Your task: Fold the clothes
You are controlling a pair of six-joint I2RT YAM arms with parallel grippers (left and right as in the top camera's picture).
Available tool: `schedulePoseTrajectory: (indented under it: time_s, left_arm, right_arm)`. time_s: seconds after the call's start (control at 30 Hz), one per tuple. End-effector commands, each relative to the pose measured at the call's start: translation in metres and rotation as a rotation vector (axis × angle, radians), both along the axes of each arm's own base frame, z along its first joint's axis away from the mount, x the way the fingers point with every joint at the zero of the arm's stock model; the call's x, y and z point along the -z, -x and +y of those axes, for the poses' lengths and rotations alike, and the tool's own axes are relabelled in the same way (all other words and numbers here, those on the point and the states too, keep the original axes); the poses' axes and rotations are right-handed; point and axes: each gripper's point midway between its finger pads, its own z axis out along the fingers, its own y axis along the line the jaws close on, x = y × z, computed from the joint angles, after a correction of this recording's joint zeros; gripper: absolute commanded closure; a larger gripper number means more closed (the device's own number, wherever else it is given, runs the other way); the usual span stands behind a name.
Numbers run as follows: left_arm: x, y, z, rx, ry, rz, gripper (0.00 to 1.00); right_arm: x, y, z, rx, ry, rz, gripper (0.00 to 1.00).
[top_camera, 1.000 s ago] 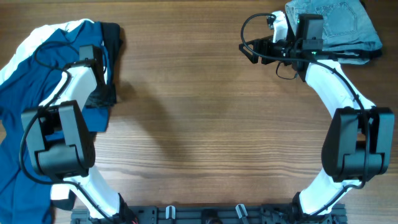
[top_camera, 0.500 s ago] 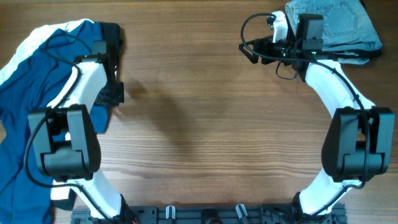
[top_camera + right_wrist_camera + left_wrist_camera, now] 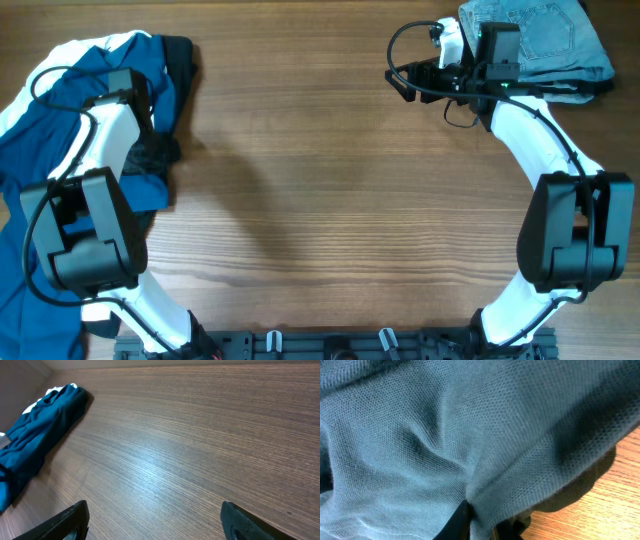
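Note:
A blue polo shirt with white trim [image 3: 60, 110] lies crumpled at the table's left edge and shows far off in the right wrist view [image 3: 40, 435]. My left gripper [image 3: 150, 155] is down on its right edge, and its fingers [image 3: 482, 522] are pinched shut on a fold of the blue knit cloth [image 3: 445, 435]. Folded grey-blue jeans [image 3: 540, 40] sit at the far right corner. My right gripper [image 3: 405, 80] hangs open and empty just left of them, its fingertips [image 3: 155, 520] wide apart above bare wood.
The wooden table [image 3: 350, 200] stretches between the two arms. Black cables loop around both wrists. The arm bases and a black rail [image 3: 330, 345] line the near edge.
My left gripper swung right and then back left along the shirt's right edge, dragging the dark fold with it. The right arm has not moved.

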Motion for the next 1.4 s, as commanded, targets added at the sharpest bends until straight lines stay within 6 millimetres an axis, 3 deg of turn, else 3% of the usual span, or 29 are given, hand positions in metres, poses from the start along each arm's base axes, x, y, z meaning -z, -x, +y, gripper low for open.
schedulePoseTrajectory:
  time_s: [0.0, 0.17, 0.23, 0.33, 0.37, 0.43, 0.6, 0.67, 0.77, 0.87, 0.9, 0.97, 1.03, 1.07, 1.1, 1.13, 1.23, 1.37]
  left_arm:
    - [-0.014, -0.008, 0.002, -0.001, -0.015, -0.044, 0.96]
    - [-0.029, 0.005, -0.006, -0.058, 0.000, 0.015, 0.96]
    - [-0.058, 0.000, -0.018, -0.110, 0.007, 0.012, 0.96]
    - [-0.097, -0.014, -0.051, -0.031, 0.034, -0.007, 0.96]
    - [-0.100, -0.017, -0.058, -0.011, 0.034, -0.014, 0.93]
    - [-0.100, -0.018, -0.067, 0.013, 0.034, -0.013, 0.96]
    - [-0.099, -0.018, -0.073, 0.019, 0.050, -0.014, 0.94]
    - [-0.097, -0.023, -0.089, 0.028, 0.129, -0.034, 0.96]
    - [-0.100, -0.045, -0.147, 0.149, 0.236, -0.116, 0.96]
    - [-0.106, -0.051, -0.208, 0.299, 0.257, -0.164, 0.96]
    - [-0.108, -0.050, -0.254, 0.392, 0.328, -0.189, 0.96]
    - [-0.113, -0.042, -0.325, 0.487, 0.484, -0.228, 0.96]
    - [-0.110, -0.029, -0.394, 0.594, 0.614, -0.243, 0.96]
    - [-0.107, -0.023, -0.414, 0.635, 0.647, -0.241, 0.96]
    - [-0.097, -0.011, -0.444, 0.695, 0.687, -0.223, 0.96]
    - [-0.073, 0.011, -0.482, 0.772, 0.717, -0.174, 0.96]
    - [-0.044, 0.039, -0.504, 0.827, 0.703, -0.095, 0.96]
    - [-0.055, 0.034, -0.501, 0.820, 0.710, -0.118, 0.96]
  right_arm:
    - [-0.001, -0.005, 0.001, 0.003, 0.002, -0.005, 0.15]
    - [-0.001, -0.006, 0.001, 0.004, 0.001, -0.010, 0.15]
    - [-0.003, -0.007, 0.001, 0.005, -0.001, -0.016, 0.16]
    - [-0.002, -0.006, 0.001, 0.005, -0.001, -0.012, 0.16]
    - [-0.002, -0.006, 0.001, 0.005, -0.001, -0.009, 0.15]
    - [-0.001, -0.005, 0.001, 0.005, -0.001, -0.005, 0.15]
    - [0.000, -0.005, 0.001, 0.005, 0.000, -0.002, 0.15]
    - [-0.001, -0.005, 0.001, 0.005, 0.000, -0.003, 0.16]
    - [-0.002, -0.006, 0.001, 0.005, -0.002, -0.008, 0.16]
    - [-0.002, -0.006, -0.001, 0.033, -0.026, 0.018, 0.17]
    - [-0.003, -0.008, -0.005, 0.043, -0.029, 0.018, 0.18]
    - [-0.003, -0.010, -0.017, 0.084, -0.047, 0.037, 0.18]
    - [-0.003, -0.013, -0.034, 0.125, -0.062, 0.047, 0.19]
    - [-0.004, -0.014, -0.043, 0.137, -0.069, 0.046, 0.19]
    - [-0.006, -0.014, -0.055, 0.147, -0.087, 0.046, 0.19]
    - [-0.007, -0.014, -0.063, 0.154, -0.102, 0.045, 0.20]
    - [-0.010, -0.012, -0.080, 0.165, -0.133, 0.048, 0.20]
    - [-0.011, -0.012, -0.082, 0.166, -0.138, 0.048, 0.20]
